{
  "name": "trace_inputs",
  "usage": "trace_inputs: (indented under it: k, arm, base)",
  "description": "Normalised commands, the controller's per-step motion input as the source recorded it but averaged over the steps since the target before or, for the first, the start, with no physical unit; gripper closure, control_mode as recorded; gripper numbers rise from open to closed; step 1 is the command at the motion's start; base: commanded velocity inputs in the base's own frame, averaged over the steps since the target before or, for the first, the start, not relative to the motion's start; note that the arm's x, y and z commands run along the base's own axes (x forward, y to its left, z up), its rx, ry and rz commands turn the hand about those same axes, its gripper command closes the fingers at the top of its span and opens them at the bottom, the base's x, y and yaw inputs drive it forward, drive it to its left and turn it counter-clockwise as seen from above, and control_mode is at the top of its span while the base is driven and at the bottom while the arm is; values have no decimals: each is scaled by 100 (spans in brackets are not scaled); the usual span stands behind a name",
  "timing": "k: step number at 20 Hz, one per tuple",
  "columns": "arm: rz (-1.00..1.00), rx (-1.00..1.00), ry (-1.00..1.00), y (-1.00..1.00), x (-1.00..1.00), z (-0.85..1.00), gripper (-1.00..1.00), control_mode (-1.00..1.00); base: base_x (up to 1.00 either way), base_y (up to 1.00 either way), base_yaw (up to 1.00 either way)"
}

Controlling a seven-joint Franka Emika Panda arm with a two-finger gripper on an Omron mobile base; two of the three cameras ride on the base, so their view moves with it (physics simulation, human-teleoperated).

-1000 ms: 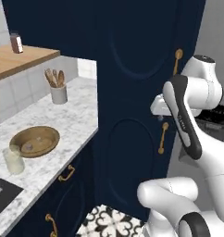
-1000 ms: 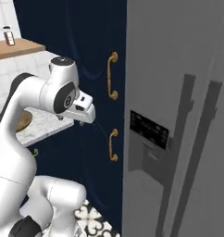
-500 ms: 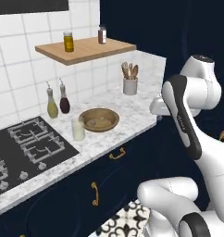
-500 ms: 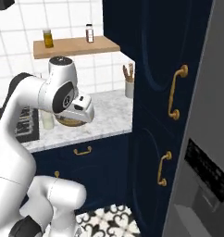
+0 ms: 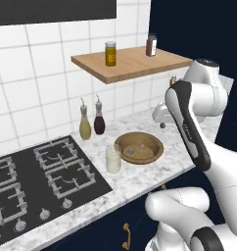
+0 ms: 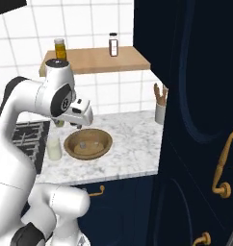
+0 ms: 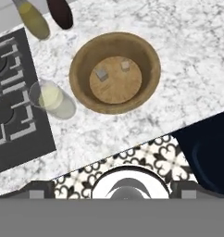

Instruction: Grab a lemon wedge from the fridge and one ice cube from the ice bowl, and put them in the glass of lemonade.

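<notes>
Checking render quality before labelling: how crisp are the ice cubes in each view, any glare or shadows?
Hand view: two ice cubes crisp in the wooden bowl, no glare. Left base view: cubes small, soft; lemonade glass casts faint shadow. Right base view: bowl evenly lit.

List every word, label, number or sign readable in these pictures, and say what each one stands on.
None can be read.
The amber jar on the wooden shelf shows a pale band, no lettering.
The small dark jar beside it has a white band, too small to read.
The yellow-green bottle and dark red bottle by the hob are plain.
The glass of lemonade and wooden bowl carry no markings.
</notes>
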Motion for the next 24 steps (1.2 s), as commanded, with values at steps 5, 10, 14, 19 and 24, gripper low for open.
trace_inputs:
  k: [5, 10, 14, 19, 24]
  arm:
    - [0, 0, 0, 0, 0, 0, -100, 100]
    - [3, 0, 24, 0, 67, -79, -100, -100]
    - [4, 0, 27, 0, 96, -73, -100, -100]
    - [25, -1, 7, 4, 24, -25, -100, -100]
    - [3, 0, 9, 8, 19, -8, -100, -100]
  base:
    - [69, -24, 6]
    - [11, 0, 1]
    - [0, 0, 0]
    - [0, 0, 0]
    - [0, 0, 0]
